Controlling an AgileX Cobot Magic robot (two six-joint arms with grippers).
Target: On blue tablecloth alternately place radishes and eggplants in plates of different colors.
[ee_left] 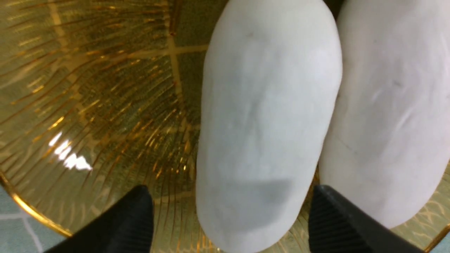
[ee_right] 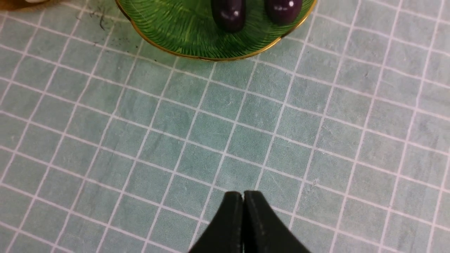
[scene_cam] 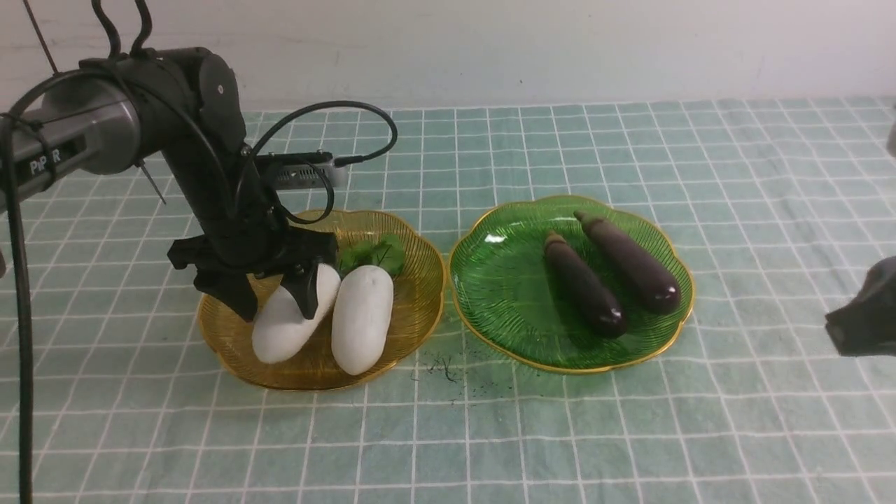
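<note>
Two white radishes lie side by side in the amber-yellow plate (scene_cam: 420,280), the left radish (scene_cam: 280,329) and the right radish (scene_cam: 362,318). My left gripper (scene_cam: 276,301) is open, its jaws straddling the left radish's upper part with a small gap on each side. The left wrist view shows that radish (ee_left: 263,123) between the fingertips, the other radish (ee_left: 386,105) and the plate (ee_left: 105,105). Two dark purple eggplants (scene_cam: 584,287) (scene_cam: 630,262) lie in the green plate (scene_cam: 504,294). My right gripper (ee_right: 243,195) is shut and empty over the blue tablecloth (ee_right: 211,133).
Dark specks (scene_cam: 444,367) lie on the tablecloth (scene_cam: 630,420) between the two plates' near edges. The right wrist view shows the green plate's near rim (ee_right: 175,49) and the eggplants' tips (ee_right: 230,12). A pale wall runs behind the table.
</note>
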